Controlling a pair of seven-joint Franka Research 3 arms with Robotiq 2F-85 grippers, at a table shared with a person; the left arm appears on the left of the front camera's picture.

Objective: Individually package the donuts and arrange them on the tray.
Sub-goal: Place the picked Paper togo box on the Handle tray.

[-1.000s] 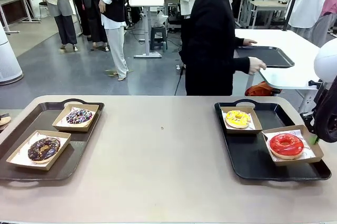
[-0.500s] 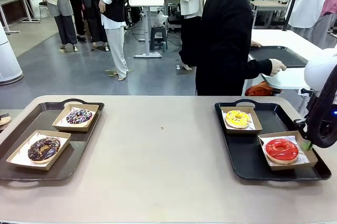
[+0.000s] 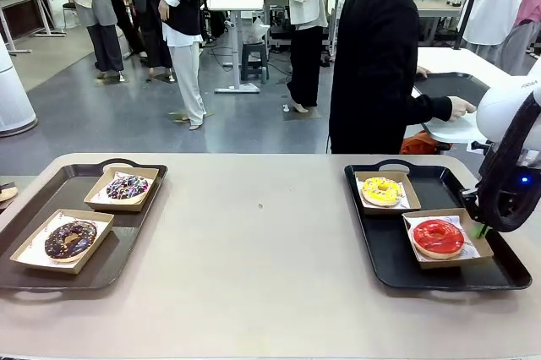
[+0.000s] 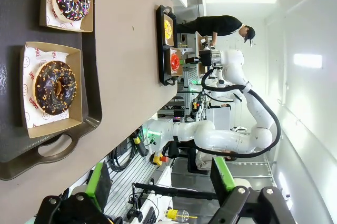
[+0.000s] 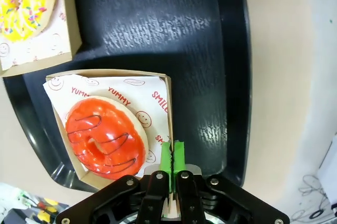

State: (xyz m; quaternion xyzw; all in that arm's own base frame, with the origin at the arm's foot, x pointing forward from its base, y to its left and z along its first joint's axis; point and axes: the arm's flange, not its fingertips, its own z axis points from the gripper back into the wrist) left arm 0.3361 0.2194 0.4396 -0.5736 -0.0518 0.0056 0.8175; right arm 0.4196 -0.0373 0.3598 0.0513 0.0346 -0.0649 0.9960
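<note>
Front view, bench (image 3: 270, 250) inventory, left to right.

Left tray (image 3: 34, 199): two kraft boxes, each lined with printed paper. Near box: dark chocolate donut (image 3: 70, 239). Far box: chocolate donut with white and purple topping (image 3: 128, 187).

Right tray (image 3: 397, 263): two boxes. Far box: yellow-iced donut (image 3: 382, 190) with sprinkles. Near box (image 5: 167, 84): red-glazed donut (image 3: 438, 237), glossy, with thin dark drizzle lines.

Left end effector (image 4: 163, 182): raised clear of the bench, fingers wide apart, empty.

Right end effector (image 5: 172, 156): at the red donut's box, green pads pressed together on its side wall.

Status, judged: all four donuts sit singly boxed on trays. Boxes look uncovered, so any closing or wrapping appears to remain. The red donut's box sits askew to its neighbour, so final squaring seems unfinished.
</note>
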